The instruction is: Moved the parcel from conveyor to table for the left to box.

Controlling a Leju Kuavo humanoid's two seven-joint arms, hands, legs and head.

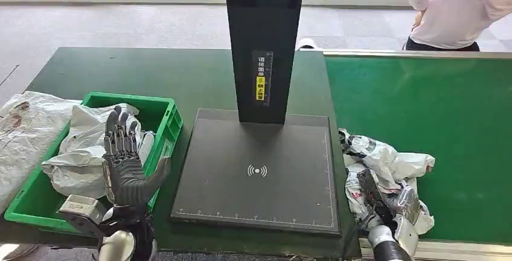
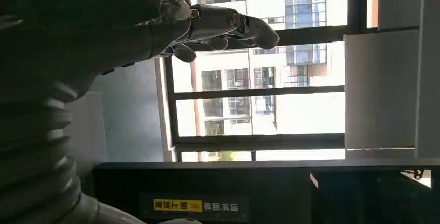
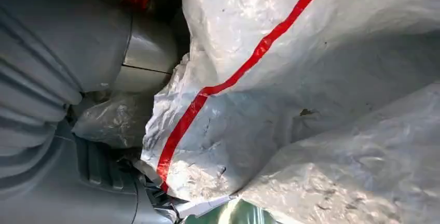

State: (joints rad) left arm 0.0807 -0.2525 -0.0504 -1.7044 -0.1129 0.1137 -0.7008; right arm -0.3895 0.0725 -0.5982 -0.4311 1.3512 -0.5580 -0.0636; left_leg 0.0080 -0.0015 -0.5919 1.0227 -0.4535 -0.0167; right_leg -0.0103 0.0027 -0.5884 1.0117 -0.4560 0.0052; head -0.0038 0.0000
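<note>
Your dark green tabletop (image 1: 199, 80) carries a black scanner pad (image 1: 259, 176), with the green conveyor (image 1: 422, 122) to the right of it. Your right hand (image 1: 386, 203) is dug into the crumpled white parcel (image 1: 386, 158) on the conveyor, fingers closed in the plastic. Your left hand (image 1: 124, 164) stands upright, released, fingers spread, just in front of the green box (image 1: 166, 116) holding other bags.

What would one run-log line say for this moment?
stage: pickup | right hand: grips parcel on conveyor | left hand: raised, fingers apart, holds nothing, over green box | scanner pad: bare
</note>
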